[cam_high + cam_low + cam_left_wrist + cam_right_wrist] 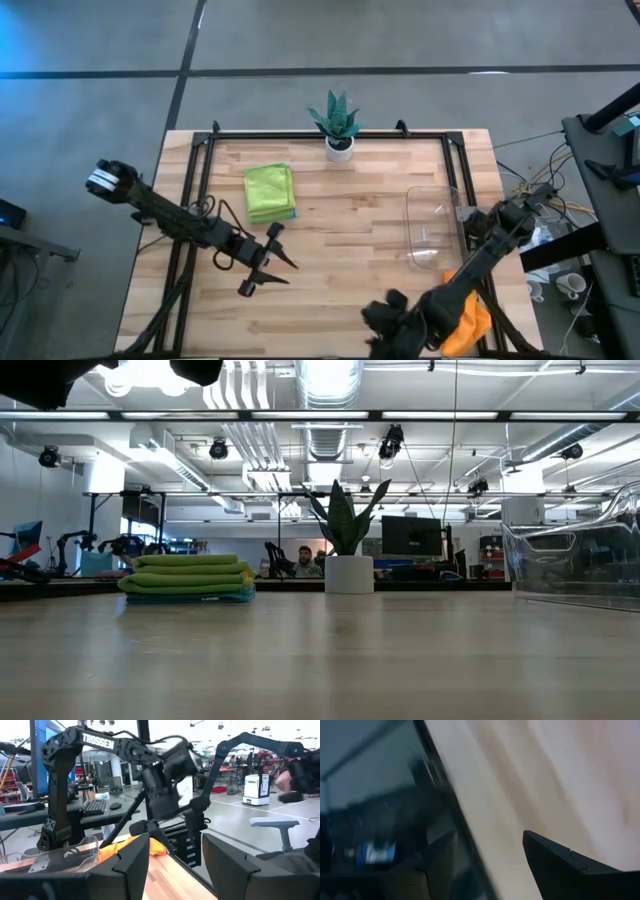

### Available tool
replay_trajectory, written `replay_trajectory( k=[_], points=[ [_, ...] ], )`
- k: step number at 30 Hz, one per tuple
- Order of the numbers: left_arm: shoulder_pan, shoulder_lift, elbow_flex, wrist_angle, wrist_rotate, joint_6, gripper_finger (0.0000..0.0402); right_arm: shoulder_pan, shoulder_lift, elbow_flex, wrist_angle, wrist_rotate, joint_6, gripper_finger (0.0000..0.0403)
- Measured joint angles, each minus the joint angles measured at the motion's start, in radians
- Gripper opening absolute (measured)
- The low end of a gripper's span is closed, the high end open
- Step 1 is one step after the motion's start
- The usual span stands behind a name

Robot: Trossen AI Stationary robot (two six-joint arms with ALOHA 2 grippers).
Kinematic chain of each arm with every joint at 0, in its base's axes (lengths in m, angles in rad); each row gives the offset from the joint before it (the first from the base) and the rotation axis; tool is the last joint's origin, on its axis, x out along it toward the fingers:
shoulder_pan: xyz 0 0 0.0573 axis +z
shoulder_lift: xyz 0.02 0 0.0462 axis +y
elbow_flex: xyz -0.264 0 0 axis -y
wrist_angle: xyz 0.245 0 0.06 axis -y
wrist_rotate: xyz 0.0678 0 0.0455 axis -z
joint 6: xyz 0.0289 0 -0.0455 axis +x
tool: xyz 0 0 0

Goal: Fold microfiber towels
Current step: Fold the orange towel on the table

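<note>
Folded stack of towels (270, 192) sits on the table (350, 240), lime green on top with a light blue edge showing underneath; well ahead of the left gripper (268, 262), toward the potted plant (337, 125). Left gripper hovers mid-table, fingers parted, nothing between them. Right gripper (385, 322) is above the near table edge, fingers partly open, empty; its wrist view shows only bare wood and the edge. Orange towel (466, 318) lies crumpled just beside the right arm, close to the near corner, behind the right gripper; unfolded. Clear tray (432, 228) stands further up that side, looks empty. Judgement: roughly midway; at least two cloths folded and stacked, orange one pending; a yellow towel not visible from here.
</note>
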Motion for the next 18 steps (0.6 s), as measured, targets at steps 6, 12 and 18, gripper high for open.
replay_trajectory(
  k=[6,12,18],
  points=[
    [0.000,-0.003,0.000,0.003,-0.003,-0.004,0.0168,0.105,0.002,0.000,-0.242,-0.256,0.350,0.0224],
    [0.000,0.008,0.000,0.007,-0.004,-0.010,0.0168,0.212,-0.006,-0.065,-0.385,-0.419,0.587,0.0210],
    [0.000,0.026,0.000,0.008,-0.006,-0.034,0.0168,0.282,-0.042,-0.137,-0.380,-0.418,0.706,0.0197]
  ],
)
